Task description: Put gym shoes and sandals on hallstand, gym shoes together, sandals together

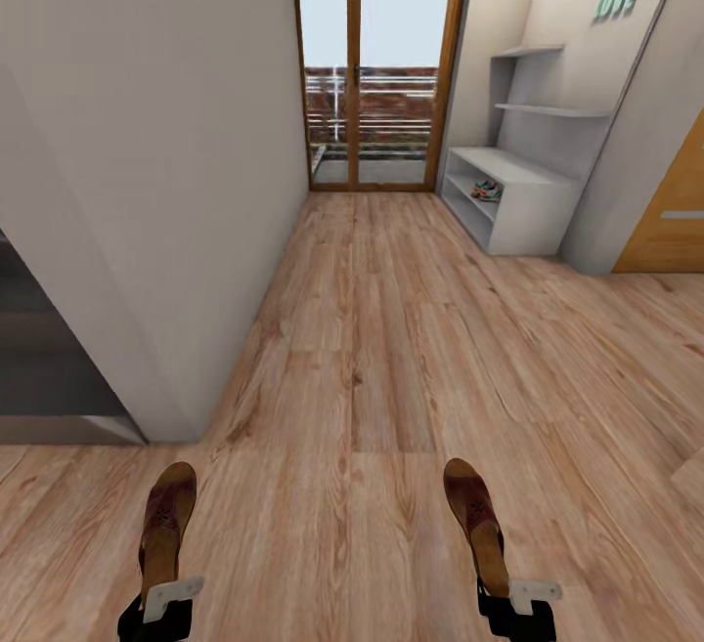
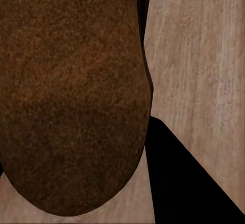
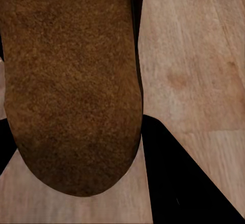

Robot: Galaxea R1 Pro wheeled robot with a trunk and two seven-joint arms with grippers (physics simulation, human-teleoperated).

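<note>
In the head view I hold two dark-brown sandals, one in each hand, above the corridor floor (image 1: 391, 349). My left gripper (image 1: 161, 605) is shut on the heel of the left sandal (image 1: 168, 515). Over on the other side, the right gripper (image 1: 515, 599) is shut on the right sandal (image 1: 474, 515). Each wrist view looks along a brown sandal sole (image 2: 71, 91) (image 3: 71, 81) with wood planks beyond. Far ahead on the right stands the pale grey hallstand (image 1: 533, 207). The gym shoes (image 1: 486, 191) sit together on its upper open tier.
A grey wall corner (image 1: 166, 232) juts out on the left, with a dark opening (image 1: 39, 349) beside it. A wood-framed glass door (image 1: 376, 65) closes the corridor's far end. An orange-brown door (image 1: 675, 222) stands to the right of the hallstand.
</note>
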